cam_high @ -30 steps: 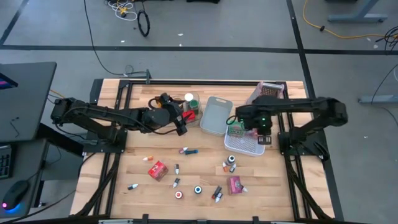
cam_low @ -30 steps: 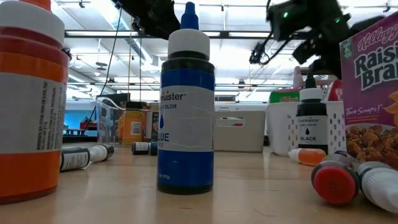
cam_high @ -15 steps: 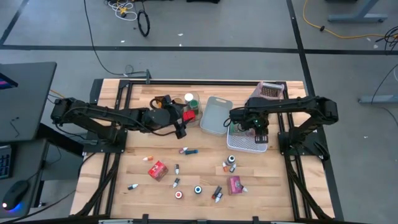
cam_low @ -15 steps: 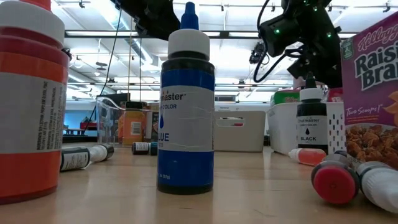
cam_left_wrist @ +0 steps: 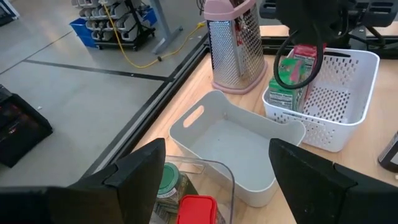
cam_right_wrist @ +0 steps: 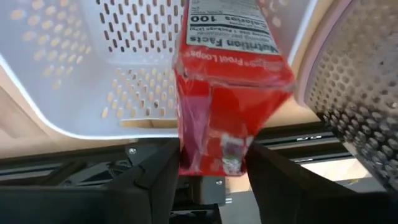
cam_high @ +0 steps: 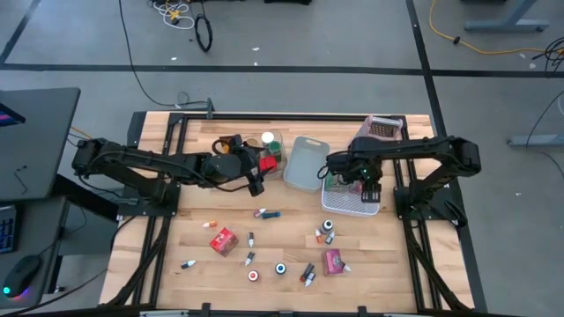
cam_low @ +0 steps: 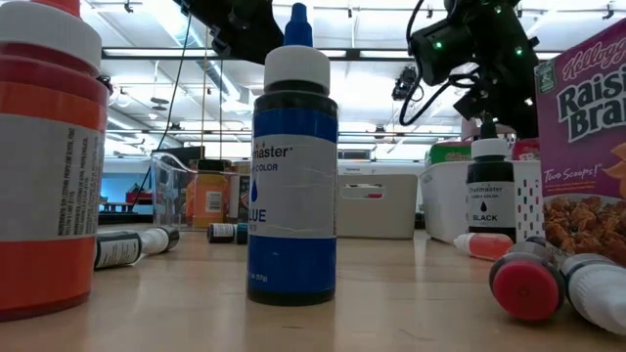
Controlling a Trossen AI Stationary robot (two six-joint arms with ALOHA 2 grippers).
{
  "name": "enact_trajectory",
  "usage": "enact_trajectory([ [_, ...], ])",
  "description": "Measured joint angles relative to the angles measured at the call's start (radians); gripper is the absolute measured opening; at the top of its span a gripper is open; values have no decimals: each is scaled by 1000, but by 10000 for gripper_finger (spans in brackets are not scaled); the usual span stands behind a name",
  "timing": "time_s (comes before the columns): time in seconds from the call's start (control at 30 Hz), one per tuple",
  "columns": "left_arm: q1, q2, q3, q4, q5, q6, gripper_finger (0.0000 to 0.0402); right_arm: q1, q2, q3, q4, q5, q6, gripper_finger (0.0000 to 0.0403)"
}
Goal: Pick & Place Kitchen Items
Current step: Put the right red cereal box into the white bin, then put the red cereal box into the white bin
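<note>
A red cereal box (cam_right_wrist: 224, 81) stands tilted in the white perforated basket (cam_high: 351, 204), its lower end on the basket floor and its side against the wall (cam_left_wrist: 289, 81). My right gripper (cam_right_wrist: 213, 180) points down over it, open, one finger on either side of the box's upper end. My left gripper (cam_high: 256, 173) hovers open and empty by the clear bin (cam_high: 271, 155), which holds a red-lidded jar (cam_left_wrist: 198, 208) and a green-lidded jar (cam_left_wrist: 166, 182). A red box (cam_high: 224, 240), a pink box (cam_high: 332, 261) and small bottles (cam_high: 267, 213) lie on the near half of the table. My right gripper has its fingers (cam_right_wrist: 155, 180) close against the two sides of the box's upper end (cam_right_wrist: 211, 149), coming from above. I cannot tell whether they touch it. The box's other end rests in the basket.
A grey bin (cam_high: 306, 164) sits between the clear bin and the basket. A pink grater (cam_high: 381, 129) stands at the far right. In the low view a blue bottle (cam_low: 293, 166), an orange jar (cam_low: 44, 156) and a raisin bran box (cam_low: 587, 147) stand near the table's front edge.
My right gripper has shifted slightly toward the table's left over the white basket and tipped a little. The box has stayed in the basket.
</note>
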Motion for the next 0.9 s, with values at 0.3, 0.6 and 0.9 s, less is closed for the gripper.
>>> enact_trajectory([
  [0.3, 0, 0, 0, 8, 0, -3, 297, 3, -128, 127, 2, -10, 147, 192],
  [0.6, 0, 0, 0, 6, 0, 5, 297, 112, -312, 145, 69, -6, 449, 192],
  [0.9, 0, 0, 0, 6, 3, 20, 297, 312, -423, 4, 608, 16, 483, 192],
])
